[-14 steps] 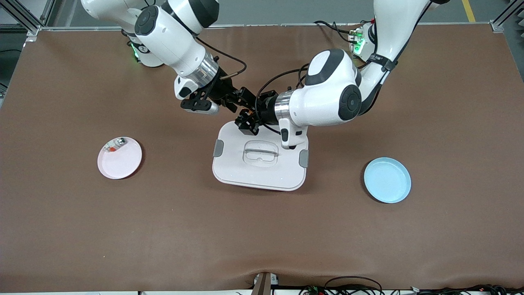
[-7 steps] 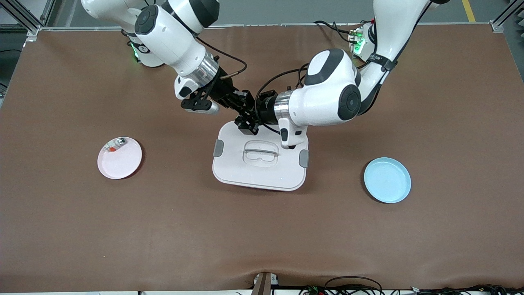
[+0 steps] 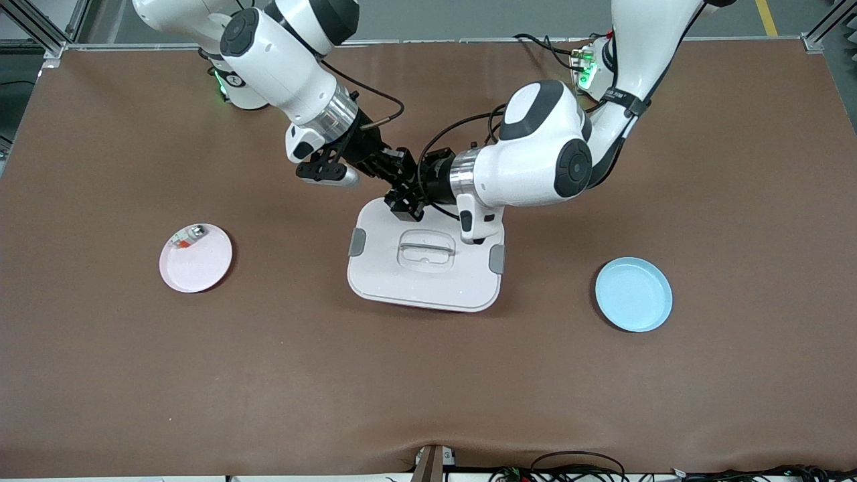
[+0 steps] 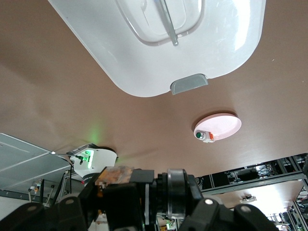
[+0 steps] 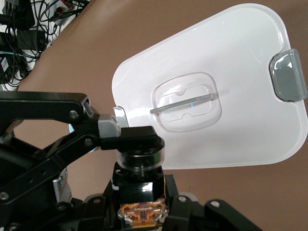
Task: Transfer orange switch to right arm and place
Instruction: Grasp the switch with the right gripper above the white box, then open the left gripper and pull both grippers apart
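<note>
The orange switch [image 3: 406,182] hangs in the air between both grippers, over the white lidded box's [image 3: 402,281] edge nearest the robots. My left gripper [image 3: 406,195] is partly open at its black ringed end. My right gripper [image 3: 400,171] is closed round its orange end. In the right wrist view the switch [image 5: 142,190] sits tight between my right gripper's [image 5: 142,209] fingers [image 5: 179,207], with the left gripper's fingers [image 5: 109,128] at its ring. In the left wrist view the switch [image 4: 126,185] fills the left gripper [image 4: 120,199].
A pink plate [image 3: 201,268] lies toward the right arm's end and holds a clear-white part [image 3: 187,236]. It also shows in the left wrist view [image 4: 224,122]. A blue plate [image 3: 633,294] lies toward the left arm's end. The box has a clear handle [image 3: 426,249].
My right gripper has closed on the switch held by the left gripper, covering the orange that showed a second ago. In the last half second almost nothing moved.
</note>
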You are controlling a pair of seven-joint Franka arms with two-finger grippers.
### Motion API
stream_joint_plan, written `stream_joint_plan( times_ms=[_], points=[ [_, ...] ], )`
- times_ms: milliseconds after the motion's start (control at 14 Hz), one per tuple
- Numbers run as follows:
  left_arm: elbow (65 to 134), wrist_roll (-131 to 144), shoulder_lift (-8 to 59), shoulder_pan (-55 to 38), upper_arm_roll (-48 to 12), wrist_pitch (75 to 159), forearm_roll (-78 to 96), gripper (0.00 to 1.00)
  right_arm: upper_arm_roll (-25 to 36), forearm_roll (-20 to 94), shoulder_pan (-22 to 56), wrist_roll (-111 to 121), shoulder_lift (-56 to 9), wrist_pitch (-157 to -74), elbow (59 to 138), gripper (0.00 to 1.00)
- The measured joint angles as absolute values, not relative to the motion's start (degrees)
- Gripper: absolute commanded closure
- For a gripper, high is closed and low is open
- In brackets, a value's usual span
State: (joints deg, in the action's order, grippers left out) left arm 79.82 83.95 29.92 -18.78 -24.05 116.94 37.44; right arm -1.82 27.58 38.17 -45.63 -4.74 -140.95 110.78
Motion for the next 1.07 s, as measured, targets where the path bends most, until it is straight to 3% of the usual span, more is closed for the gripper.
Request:
stream_joint_plan(
  times_ms=[500,1071],
  points=[
    [78.0,83.9,29.6,-18.2,-23.9,116.9,37.1,0.0,-1.4,27.6,38.0,-45.6,-5.0,-138.0,108.4,1.0],
    [76.4,83.9,26.7,-12.2,-23.6,117.0,21.2,0.0,-0.8,27.5,32.0,-42.5,-4.7,-110.8,93.2,1.0]
  ],
)
